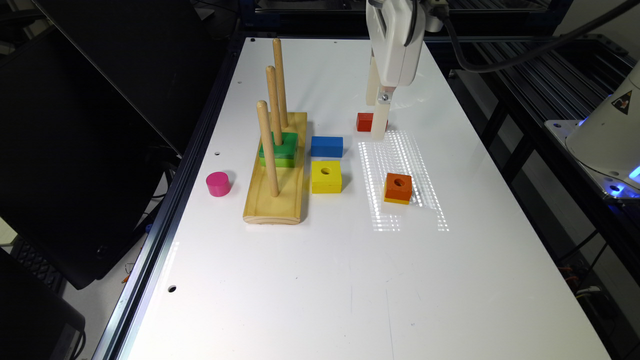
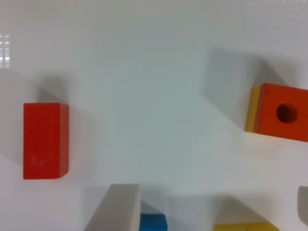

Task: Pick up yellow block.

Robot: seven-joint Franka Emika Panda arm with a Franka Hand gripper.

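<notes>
On the white table (image 1: 350, 280), our hand (image 1: 376, 117), spread apart and empty, hovers to the right of the blue block and the bright yellow holed wooden block (image 1: 326, 176).

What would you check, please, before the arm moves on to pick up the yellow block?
1. Target found: the yellow block sits flat on the table, hole up. Ok.
2. Gripper over the target: it hangs beside the red block, off to the exterior view's right of the yellow one and farther back. Not ok.
3. Gripper empty: no block sits between the fingers in the wrist view. Ok.
4. Room around the target: the blue block lies right behind it and the wooden peg board close beside it. Tight; not ok.
5. No mix-up: the orange block with a thin yellow underside lies apart. Ok.
6. Finger opening: wide open. Ok.
</notes>
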